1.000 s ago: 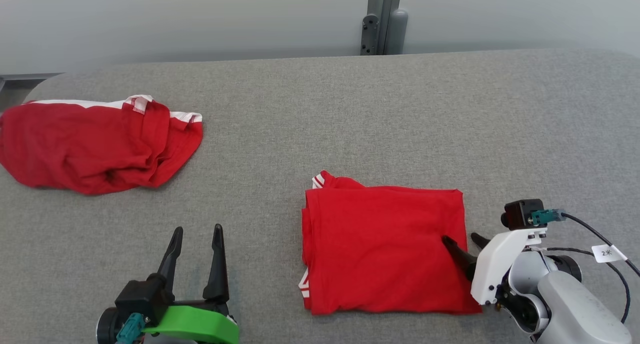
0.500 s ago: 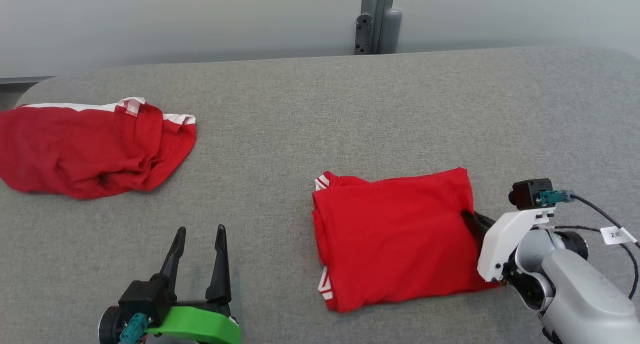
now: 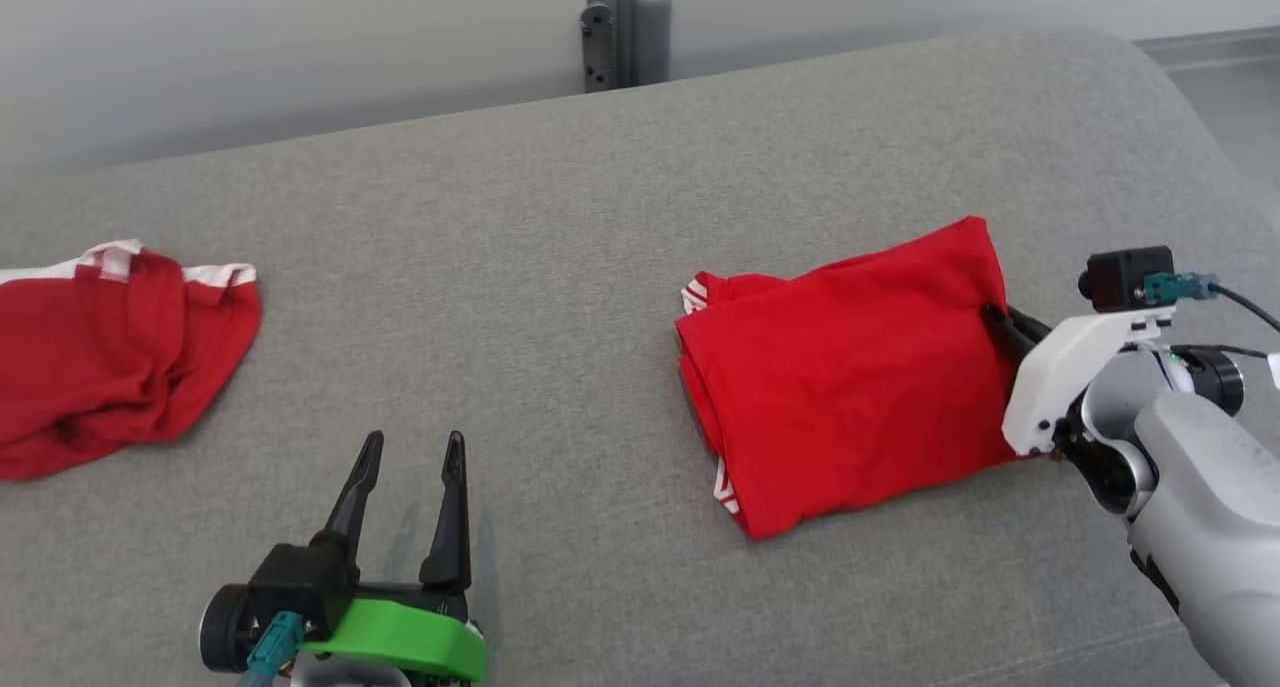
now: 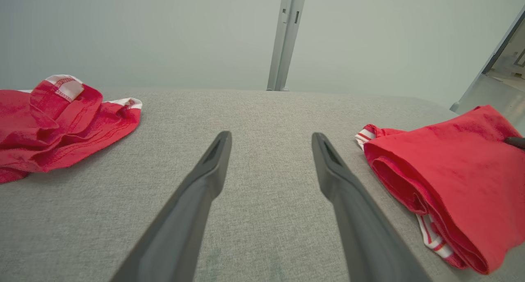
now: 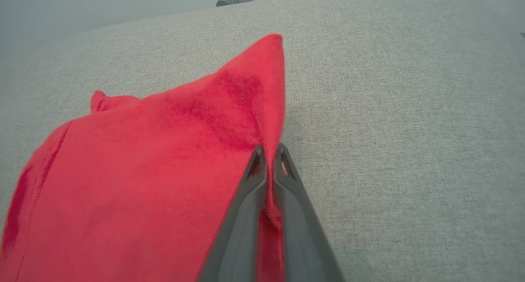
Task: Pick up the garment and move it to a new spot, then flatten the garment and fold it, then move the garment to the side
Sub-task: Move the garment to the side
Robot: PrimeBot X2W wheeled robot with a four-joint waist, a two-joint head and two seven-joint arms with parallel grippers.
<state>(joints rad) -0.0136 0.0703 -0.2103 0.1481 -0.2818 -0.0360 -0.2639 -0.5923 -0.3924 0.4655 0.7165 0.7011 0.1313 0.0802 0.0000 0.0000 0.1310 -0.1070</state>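
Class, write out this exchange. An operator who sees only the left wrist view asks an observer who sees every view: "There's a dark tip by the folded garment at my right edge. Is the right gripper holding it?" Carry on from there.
Observer: Yes. The right wrist view shows the right gripper shut on the folded garment, with cloth pinched between its fingers.
Operator: Where on it?
Observer: The head view shows the grip at the right edge, the side away from the left gripper.
Operator: Is that edge flat?
Observer: No. In the right wrist view the cloth draws up into a point beyond the gripper.
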